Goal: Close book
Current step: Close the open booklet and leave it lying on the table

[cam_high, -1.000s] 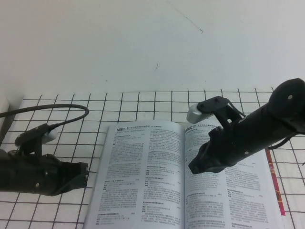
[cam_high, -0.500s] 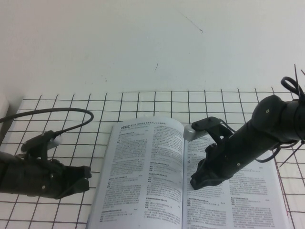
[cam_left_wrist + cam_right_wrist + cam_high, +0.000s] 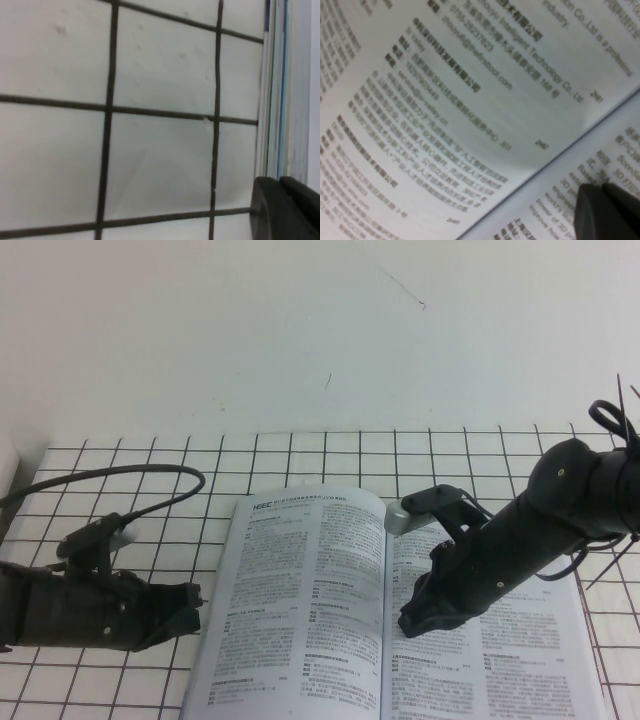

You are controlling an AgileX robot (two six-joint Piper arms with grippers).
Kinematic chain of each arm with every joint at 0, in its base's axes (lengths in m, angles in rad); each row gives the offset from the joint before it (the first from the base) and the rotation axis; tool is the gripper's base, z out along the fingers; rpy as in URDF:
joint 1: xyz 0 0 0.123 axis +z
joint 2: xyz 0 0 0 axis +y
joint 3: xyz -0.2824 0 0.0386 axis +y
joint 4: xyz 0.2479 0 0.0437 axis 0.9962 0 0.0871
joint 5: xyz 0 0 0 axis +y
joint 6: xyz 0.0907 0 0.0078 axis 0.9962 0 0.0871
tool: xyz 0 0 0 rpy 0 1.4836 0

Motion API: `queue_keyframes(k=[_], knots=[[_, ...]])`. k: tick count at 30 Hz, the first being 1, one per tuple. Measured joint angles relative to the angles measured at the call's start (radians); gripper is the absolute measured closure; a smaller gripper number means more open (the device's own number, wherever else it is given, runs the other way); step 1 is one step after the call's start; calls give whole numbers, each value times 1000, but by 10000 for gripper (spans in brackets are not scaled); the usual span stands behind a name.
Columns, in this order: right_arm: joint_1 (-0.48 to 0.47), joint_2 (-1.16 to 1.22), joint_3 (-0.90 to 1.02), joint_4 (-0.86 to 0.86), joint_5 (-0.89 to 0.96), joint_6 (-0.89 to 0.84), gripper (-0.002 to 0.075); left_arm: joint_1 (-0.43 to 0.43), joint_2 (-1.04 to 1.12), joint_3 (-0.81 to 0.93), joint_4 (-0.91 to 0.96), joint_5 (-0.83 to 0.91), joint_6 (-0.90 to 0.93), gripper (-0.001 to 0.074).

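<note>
The left gripper (image 3: 188, 606) lies low just beside the book's (image 3: 300, 620) left edge. Its dark fingertips (image 3: 280, 210) meet with only a seam between them, so it is closed on nothing. The right gripper (image 3: 412, 618) is down over the book's right-hand page (image 3: 520, 660), just beside the gutter (image 3: 385, 620). Its pads are likewise drawn together and hold nothing. I cannot tell whether it actually presses on the paper.

The book lies open and flat on the gridded table (image 3: 330, 450), text upward, between the two arms.

Judging from this, the main risk sits at the book's left edge. A closed tip arriving level with the table may shove the whole book sideways instead of getting under the cover. It might also catch only the top few leaves, and then the left-hand page (image 3: 290, 610) would curl or crease while the cover lay flat. The second risk is the right gripper. If it is over the right-hand page when the left half folds across, the half would land on the arm and the book would not shut.

No container is in view. Beside the book there is only the left arm's cable (image 3: 130, 476), looping over the table.
</note>
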Motion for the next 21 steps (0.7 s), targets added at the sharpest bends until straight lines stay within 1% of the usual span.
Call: queue_keyframes(k=[6,12,18,21], knots=[[0,2,0,0,0,4,729,2,81,-6,-63,101,24,738],[0,2,0,-1,0,4,729,4,122,-9,-155,220,133,738],[0,2,0,-7,0,4,729,4,126,-53,-214,388,162,738],[0,4,0,-7,-2,4,729,4,108,-71,-226,436,162,738]])
